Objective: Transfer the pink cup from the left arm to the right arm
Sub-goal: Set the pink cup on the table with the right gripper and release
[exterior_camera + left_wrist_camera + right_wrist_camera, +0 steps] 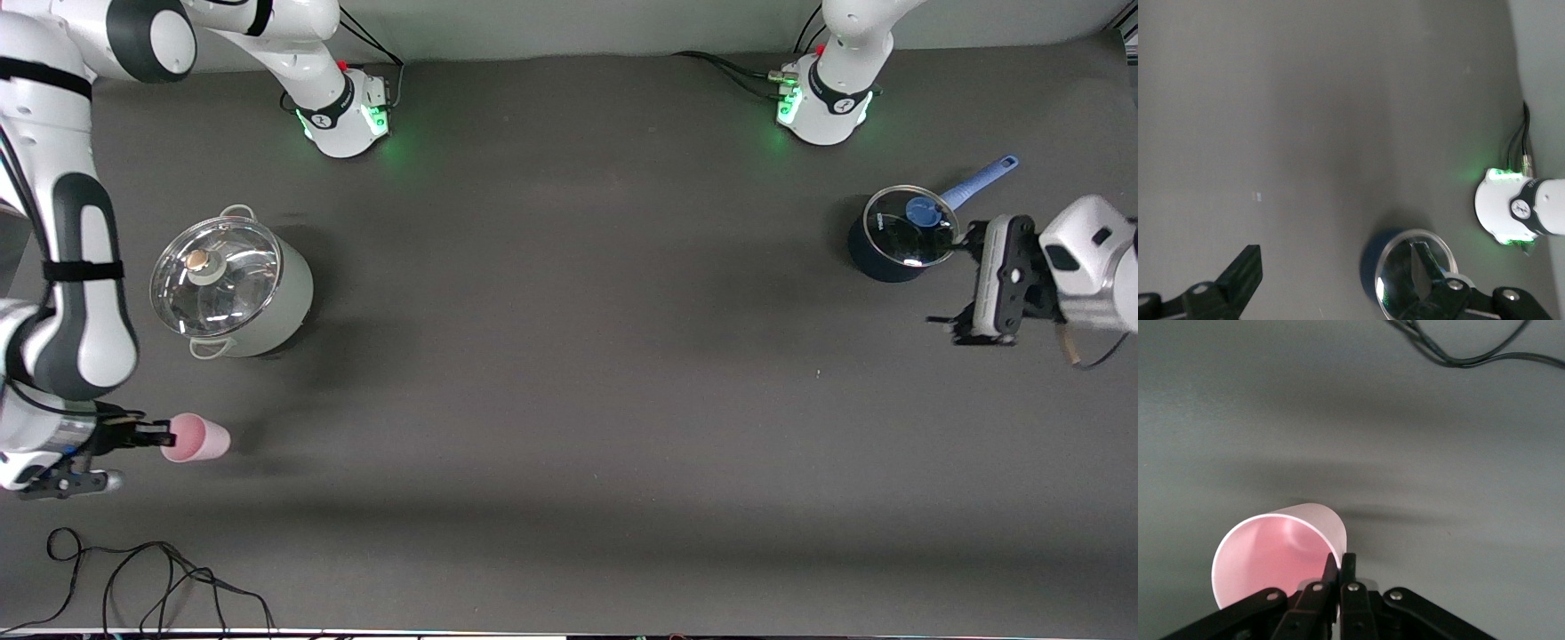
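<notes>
The pink cup (197, 438) is held on its side at the right arm's end of the table, nearer to the front camera than the big pot. My right gripper (167, 436) is shut on its rim; in the right wrist view the fingers (1349, 568) pinch the cup's wall (1281, 550), one inside and one outside. My left gripper (965, 283) is open and empty, up beside the small dark saucepan (898, 235) at the left arm's end. In the left wrist view its fingers (1245, 267) stand wide apart over the table and the saucepan (1405, 267).
A large grey-green pot with a glass lid (229, 289) stands toward the right arm's end. The saucepan has a blue handle (982, 180). A black cable (151, 578) lies near the table's front edge and shows in the right wrist view (1471, 353).
</notes>
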Controlling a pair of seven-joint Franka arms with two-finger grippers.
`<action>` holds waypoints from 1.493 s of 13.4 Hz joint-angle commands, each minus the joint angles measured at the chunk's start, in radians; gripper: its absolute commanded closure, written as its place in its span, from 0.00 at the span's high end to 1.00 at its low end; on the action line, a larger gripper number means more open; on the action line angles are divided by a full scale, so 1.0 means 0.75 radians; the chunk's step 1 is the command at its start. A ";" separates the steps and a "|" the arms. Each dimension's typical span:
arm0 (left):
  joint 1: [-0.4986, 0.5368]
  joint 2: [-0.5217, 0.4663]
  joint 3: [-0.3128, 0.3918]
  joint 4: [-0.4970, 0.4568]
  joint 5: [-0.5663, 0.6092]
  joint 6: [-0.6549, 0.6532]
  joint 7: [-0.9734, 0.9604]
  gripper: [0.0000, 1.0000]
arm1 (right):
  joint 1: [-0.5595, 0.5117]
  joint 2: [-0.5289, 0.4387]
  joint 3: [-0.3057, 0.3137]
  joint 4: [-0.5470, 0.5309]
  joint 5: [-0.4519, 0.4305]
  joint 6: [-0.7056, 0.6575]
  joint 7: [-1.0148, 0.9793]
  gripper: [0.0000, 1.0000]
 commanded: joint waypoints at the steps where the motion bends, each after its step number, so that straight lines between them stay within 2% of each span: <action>1: 0.002 -0.163 0.004 -0.010 0.114 -0.051 -0.222 1.00 | 0.010 0.044 -0.001 0.017 0.029 0.073 -0.017 0.00; 5: 0.000 -0.235 0.006 0.007 0.190 -0.070 -0.592 1.00 | 0.008 0.081 0.001 0.019 0.041 0.096 -0.019 0.00; 7: -0.002 -0.227 0.002 0.037 0.188 -0.072 -0.764 1.00 | 0.012 0.089 -0.001 0.017 0.114 0.124 -0.025 0.00; 8: -0.006 -0.221 0.002 0.045 0.190 -0.062 -0.773 1.00 | 0.010 0.091 0.001 0.017 0.115 0.124 -0.027 0.06; 9: -0.008 -0.221 0.002 0.050 0.192 -0.051 -0.781 1.00 | 0.010 0.089 -0.001 0.019 0.115 0.124 -0.017 0.34; 10: -0.010 -0.213 0.002 0.050 0.192 -0.047 -0.803 1.00 | 0.012 0.087 -0.001 0.019 0.115 0.120 -0.015 0.53; 12: -0.010 -0.208 0.002 0.052 0.192 -0.047 -0.881 1.00 | 0.012 0.081 -0.001 0.021 0.115 0.116 -0.013 0.81; 13: -0.014 -0.202 0.002 0.052 0.192 -0.047 -0.887 1.00 | 0.012 0.073 -0.001 0.023 0.115 0.112 -0.011 0.92; 14: -0.016 -0.200 0.002 0.052 0.192 -0.047 -0.891 1.00 | 0.012 0.069 -0.003 0.021 0.115 0.110 -0.011 0.98; 17: -0.016 -0.200 0.000 0.052 0.188 -0.049 -0.891 1.00 | 0.022 0.028 -0.014 0.028 0.107 0.016 0.001 0.99; 20: -0.004 -0.198 0.000 0.052 0.190 -0.051 -0.889 1.00 | 0.026 -0.086 -0.030 0.023 0.078 -0.110 0.022 0.99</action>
